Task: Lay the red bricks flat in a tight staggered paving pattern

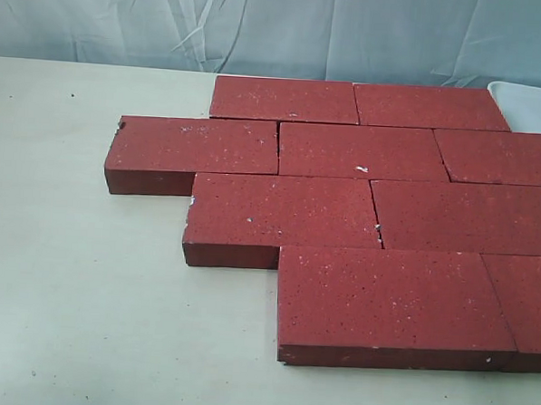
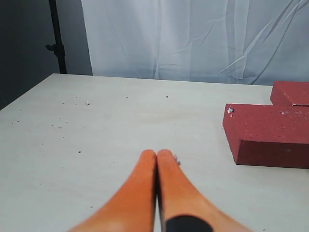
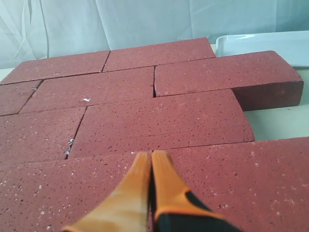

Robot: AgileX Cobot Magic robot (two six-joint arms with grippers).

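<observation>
Several dark-red bricks [image 1: 364, 151] lie flat on the pale table in four staggered rows, edges close together. The leftmost brick [image 1: 192, 146] juts out at the left, with a chipped corner. The front row's brick [image 1: 388, 299] lies nearest. Neither gripper shows in the exterior view. In the left wrist view my left gripper [image 2: 156, 153] is shut with nothing in it, over bare table, apart from the jutting brick [image 2: 270, 133]. My right gripper [image 3: 151, 154] is shut and empty, its orange tips over the brick field [image 3: 159, 121].
A white tray [image 1: 530, 103] sits at the back right behind the bricks; it also shows in the right wrist view as the tray [image 3: 263, 43]. Wrinkled pale cloth hangs behind the table. Small, mostly dark specks dot the tabletop at left.
</observation>
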